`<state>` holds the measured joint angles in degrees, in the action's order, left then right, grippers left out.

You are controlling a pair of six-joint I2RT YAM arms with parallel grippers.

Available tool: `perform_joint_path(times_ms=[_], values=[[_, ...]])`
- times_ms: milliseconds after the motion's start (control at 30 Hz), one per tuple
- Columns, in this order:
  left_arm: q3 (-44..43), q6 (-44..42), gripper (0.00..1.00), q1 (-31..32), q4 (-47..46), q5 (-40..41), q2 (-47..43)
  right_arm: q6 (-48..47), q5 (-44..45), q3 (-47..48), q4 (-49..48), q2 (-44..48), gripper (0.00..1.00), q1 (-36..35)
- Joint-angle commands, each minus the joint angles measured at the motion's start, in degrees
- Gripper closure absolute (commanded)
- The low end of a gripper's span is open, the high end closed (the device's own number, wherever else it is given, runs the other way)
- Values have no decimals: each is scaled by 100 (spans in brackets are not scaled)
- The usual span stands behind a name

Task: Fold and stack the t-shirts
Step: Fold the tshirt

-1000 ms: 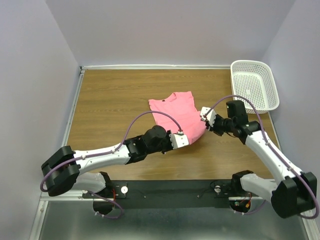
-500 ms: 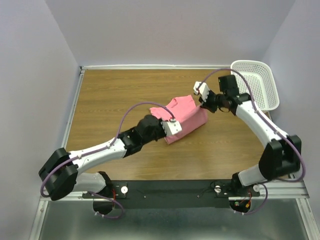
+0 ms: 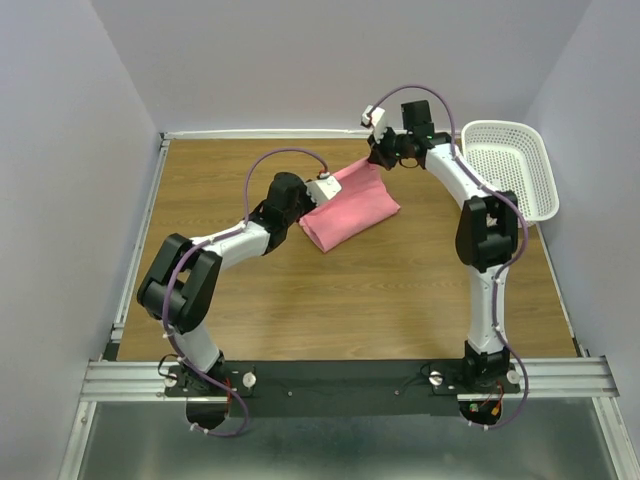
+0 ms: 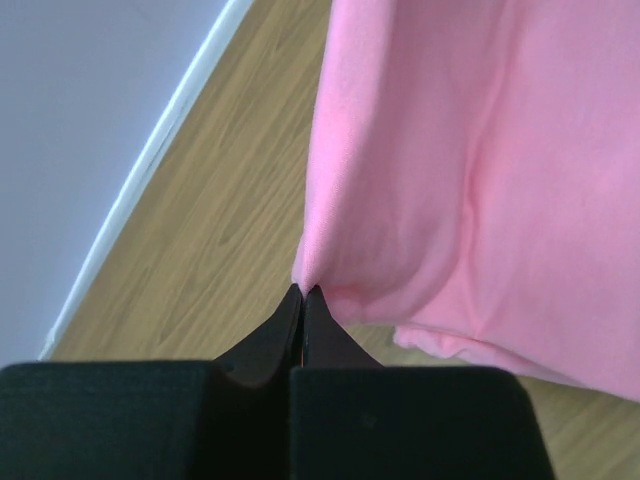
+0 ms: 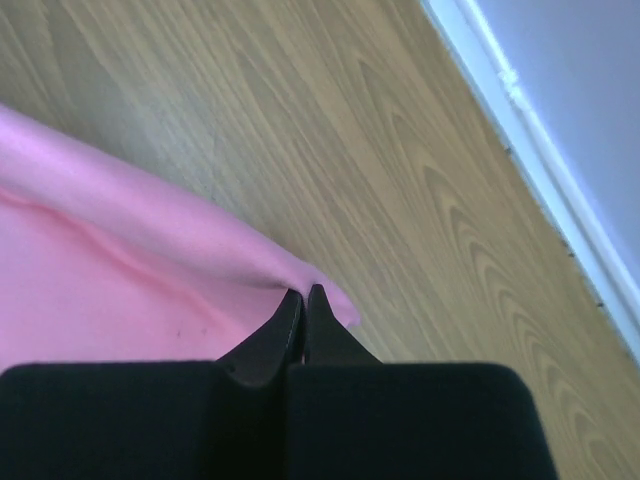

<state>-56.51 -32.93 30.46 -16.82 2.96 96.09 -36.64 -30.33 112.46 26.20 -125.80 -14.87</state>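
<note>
One salmon-pink t-shirt (image 3: 350, 207) lies folded over on the wooden table, towards the back middle. My left gripper (image 3: 318, 192) is shut on its left corner; in the left wrist view the jaws (image 4: 302, 292) pinch a fold of the pink cloth (image 4: 470, 170). My right gripper (image 3: 378, 158) is shut on the far right corner; in the right wrist view the jaws (image 5: 303, 293) pinch the cloth's edge (image 5: 120, 270). Both arms are stretched far out over the table.
A white perforated basket (image 3: 510, 168) stands at the back right corner. The table's back edge with a white rail (image 3: 300, 133) runs just behind the grippers. The wooden table (image 3: 260, 290) is bare in front of the shirt.
Both grippers have carried the shirt's near edge away from me, towards the back of the table, folding the shirt over itself. Both arms are now stretched out much further.
</note>
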Motion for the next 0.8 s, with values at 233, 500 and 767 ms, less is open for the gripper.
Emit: perform_joint_path(times_ms=[233, 500, 767], values=[[-123, 172, 100, -198, -173, -261, 191, 368, -105, 654, -18, -683, 99, 20], [-44, 620, 100, -189, 108, -630, -600, 395, -61, 584, -62, -657, 99, 20], [-35, 1157, 100, -189, 723, -736, -856, 544, -96, 847, -97, -859, 99, 20]])
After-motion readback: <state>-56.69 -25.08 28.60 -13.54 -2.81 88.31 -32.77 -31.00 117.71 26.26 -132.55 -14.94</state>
